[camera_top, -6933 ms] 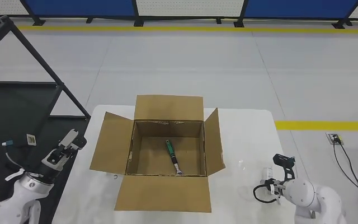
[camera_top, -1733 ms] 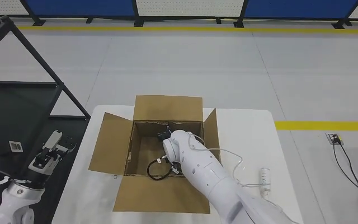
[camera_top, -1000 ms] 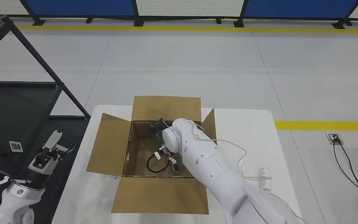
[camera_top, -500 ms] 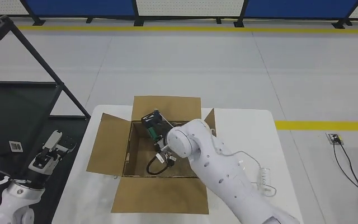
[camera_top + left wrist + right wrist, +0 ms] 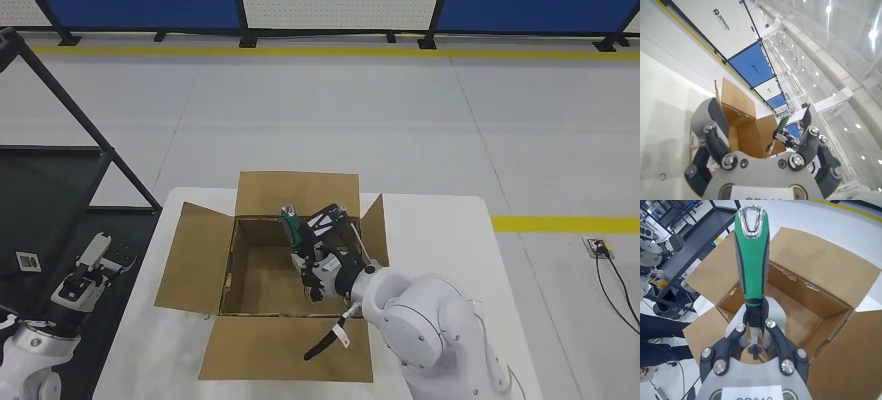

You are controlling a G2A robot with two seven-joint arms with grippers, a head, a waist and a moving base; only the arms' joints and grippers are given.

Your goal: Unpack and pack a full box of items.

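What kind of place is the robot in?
Probably a factory hall or robot test lab: there is a yellow floor line, blue partition panels and a high lamp-lit ceiling.

In the top view, the right arm (image 5: 420,330) is covering the near right corner of the box (image 5: 300,190) and part of its floor. The right claw (image 5: 754,311) is hiding part of the wrench's (image 5: 752,256) shank. In the left wrist view, the left claw is screening part of the box's floor. A C-shaped thing (image 5: 663,176) is lying on the desk (image 5: 440,230), too small to identify. The top view's lower edge is cutting off the desk's near side and the left arm (image 5: 40,350).
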